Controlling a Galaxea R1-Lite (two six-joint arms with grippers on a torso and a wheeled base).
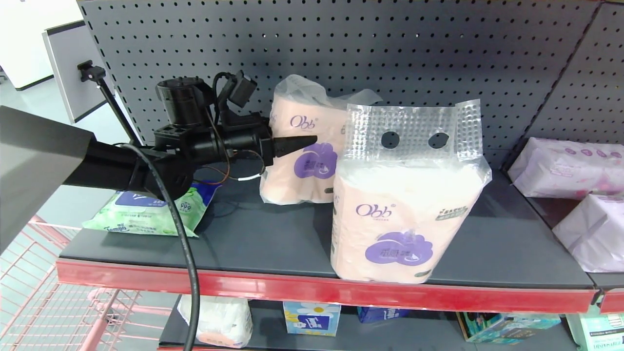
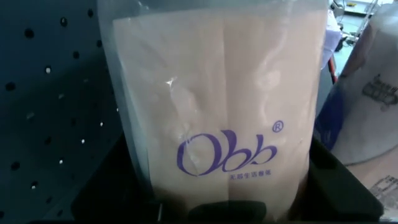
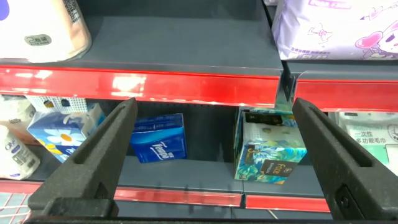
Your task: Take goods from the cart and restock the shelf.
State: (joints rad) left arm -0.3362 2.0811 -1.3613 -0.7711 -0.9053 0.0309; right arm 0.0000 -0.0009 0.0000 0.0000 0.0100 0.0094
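Observation:
One peach toilet paper pack stands on the dark grey shelf (image 1: 273, 243), and my left gripper holds another. The front pack (image 1: 404, 214) is near the red edge. The rear pack (image 1: 302, 146) is held in front of the pegboard, and up close it shows as a peach face (image 2: 217, 124). My left gripper (image 1: 307, 140) comes in from the left at mid height and is shut on the rear pack. One finger lies across the pack's front face and the other is hidden behind it. Dark fingers (image 2: 345, 186) press both sides of the pack. My right gripper (image 3: 214, 102) hangs open and holds nothing, facing the red shelf edge (image 3: 143, 81).
A green wet-wipes pack (image 1: 146, 209) lies on the shelf under my left arm. Purple tissue packs (image 1: 570, 168) fill the neighbouring bay on the right. Blue tissue boxes (image 3: 158, 137) and a patterned box (image 3: 270, 146) sit on the lower shelf. The pink cart (image 1: 48, 302) is at lower left.

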